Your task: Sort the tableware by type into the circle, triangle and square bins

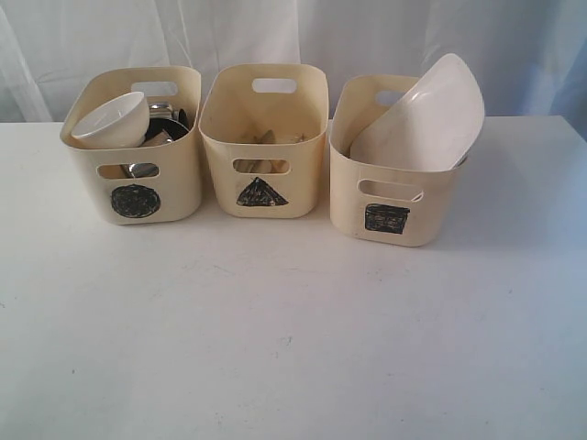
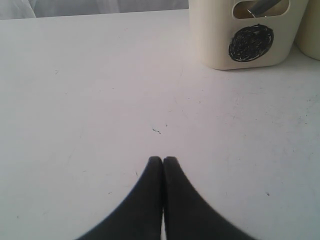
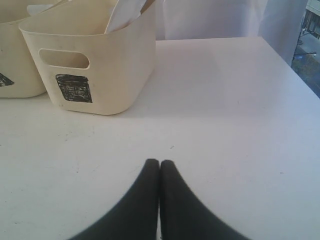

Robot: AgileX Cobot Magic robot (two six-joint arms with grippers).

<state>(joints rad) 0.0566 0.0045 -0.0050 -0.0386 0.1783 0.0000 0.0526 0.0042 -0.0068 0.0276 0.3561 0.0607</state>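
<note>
Three cream tubs stand in a row at the back of the white table. The circle bin (image 1: 138,188) on the left holds a tilted white bowl (image 1: 110,119) and steel pieces (image 1: 165,124) behind it. In the triangle bin (image 1: 266,137) only pale wooden ends (image 1: 266,137) show. The white square plate (image 1: 426,119) leans upright in the square bin (image 1: 390,206). My left gripper (image 2: 163,159) is shut and empty over bare table, short of the circle bin (image 2: 250,35). My right gripper (image 3: 159,162) is shut and empty too, in front of the square bin (image 3: 100,65). Neither gripper shows in the exterior view.
The white table (image 1: 293,339) stretches in front of the tubs. Its right edge (image 3: 285,60) runs well to the right of the square bin. A white curtain (image 1: 293,37) hangs behind the table.
</note>
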